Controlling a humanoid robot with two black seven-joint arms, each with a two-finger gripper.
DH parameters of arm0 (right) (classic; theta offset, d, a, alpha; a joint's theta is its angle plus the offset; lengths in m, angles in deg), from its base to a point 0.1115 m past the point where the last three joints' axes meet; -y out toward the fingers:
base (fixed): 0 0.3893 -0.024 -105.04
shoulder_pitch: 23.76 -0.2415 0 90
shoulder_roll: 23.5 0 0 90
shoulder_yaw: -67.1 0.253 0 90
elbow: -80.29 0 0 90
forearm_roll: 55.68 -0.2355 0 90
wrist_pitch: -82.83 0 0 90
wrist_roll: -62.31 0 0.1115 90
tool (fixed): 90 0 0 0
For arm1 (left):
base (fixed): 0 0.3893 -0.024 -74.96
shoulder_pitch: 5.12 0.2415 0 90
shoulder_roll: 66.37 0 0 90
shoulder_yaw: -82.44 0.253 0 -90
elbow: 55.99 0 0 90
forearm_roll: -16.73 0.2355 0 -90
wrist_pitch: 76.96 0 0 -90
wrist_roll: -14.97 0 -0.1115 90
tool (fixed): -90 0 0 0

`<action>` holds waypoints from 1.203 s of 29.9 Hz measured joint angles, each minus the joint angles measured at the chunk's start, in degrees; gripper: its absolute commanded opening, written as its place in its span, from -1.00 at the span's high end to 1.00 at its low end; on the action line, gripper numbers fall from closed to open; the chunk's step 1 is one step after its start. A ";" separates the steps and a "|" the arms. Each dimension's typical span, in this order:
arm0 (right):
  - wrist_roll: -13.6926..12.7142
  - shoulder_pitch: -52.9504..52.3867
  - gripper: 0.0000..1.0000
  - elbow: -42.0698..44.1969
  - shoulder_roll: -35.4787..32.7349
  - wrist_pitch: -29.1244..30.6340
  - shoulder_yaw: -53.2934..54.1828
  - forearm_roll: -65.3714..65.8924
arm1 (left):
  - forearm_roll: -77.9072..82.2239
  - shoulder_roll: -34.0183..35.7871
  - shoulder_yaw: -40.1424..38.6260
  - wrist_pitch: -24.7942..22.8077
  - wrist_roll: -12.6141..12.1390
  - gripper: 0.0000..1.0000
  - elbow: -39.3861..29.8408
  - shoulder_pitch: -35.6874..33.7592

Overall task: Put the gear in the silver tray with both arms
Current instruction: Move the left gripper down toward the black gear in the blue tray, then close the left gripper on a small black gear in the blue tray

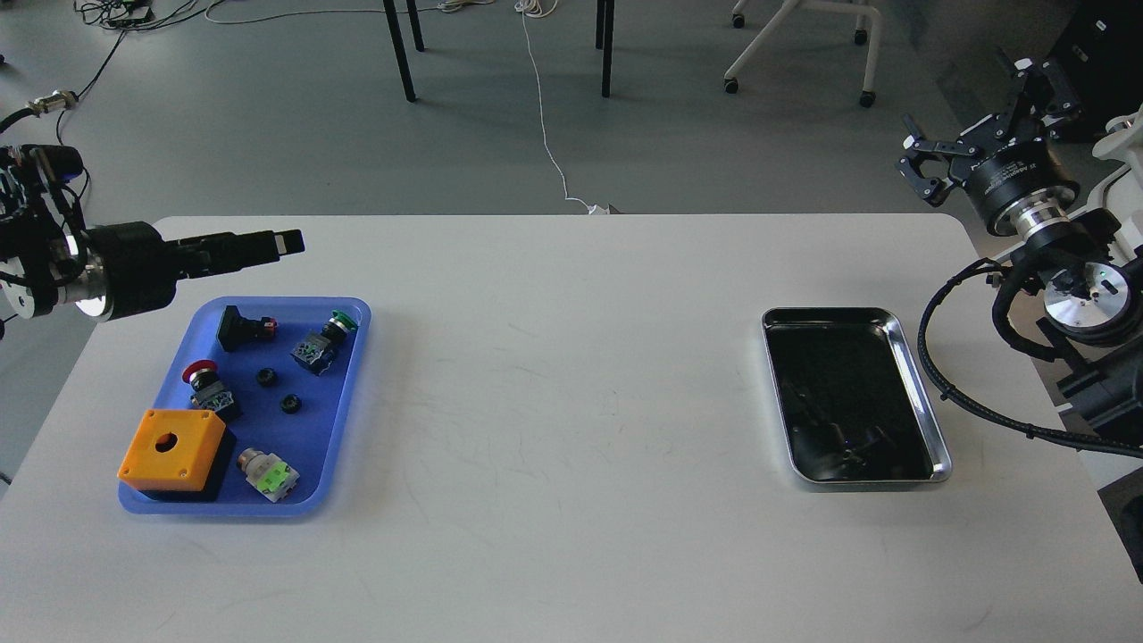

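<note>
- Task status: not started. The silver tray (855, 398) lies on the white table (554, 402) at about 3 o'clock from table centre, and its dark floor holds nothing.
- Parts supply: the blue tray (353, 393) lies at about 9 o'clock. It holds an orange box (171, 449) with a round hole, a red push button (204, 381), a green-capped switch (325, 340), a black switch (241, 329), a green-and-white contact block (269, 474) and two small black rings (278, 391). The rings are the likeliest "gear", though they are too small to confirm.
- Left gripper (277, 242): extended at a downward slant above the 12 o'clock edge of the blue tray, seen side-on. The fingers overlap, so the opening cannot be judged. Nothing is visibly held.
- Right gripper (946, 161): raised well apart from the silver tray, at about 1 o'clock from it. Fingers are spread wide and empty.
- Next move (judgement): the left gripper must descend onto a ring, which lies flat and needs a precise, narrow pinch. A transfer to the right arm near table centre would likely follow.
- Markings: white lettering on the right wrist housing (1013, 170) is too small to read. No other writing is legible.
</note>
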 measured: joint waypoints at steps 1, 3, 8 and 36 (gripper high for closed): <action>0.00 0.00 -0.99 -0.01 0.07 0.00 -0.04 0.00 | 2.88 -0.18 1.87 2.57 -0.01 -0.88 0.06 0.11; 0.00 0.00 -0.99 -0.07 0.17 0.00 -0.06 0.00 | 7.52 -0.43 6.37 7.48 0.00 -0.87 0.32 0.22; 0.00 0.14 -0.99 -0.09 0.23 0.00 -0.07 0.00 | 12.20 -1.68 14.30 15.04 0.29 -0.72 3.05 0.22; 0.02 1.39 -0.99 -0.18 0.23 0.00 -0.33 0.00 | 17.58 -11.41 24.04 23.66 3.40 0.06 21.95 1.72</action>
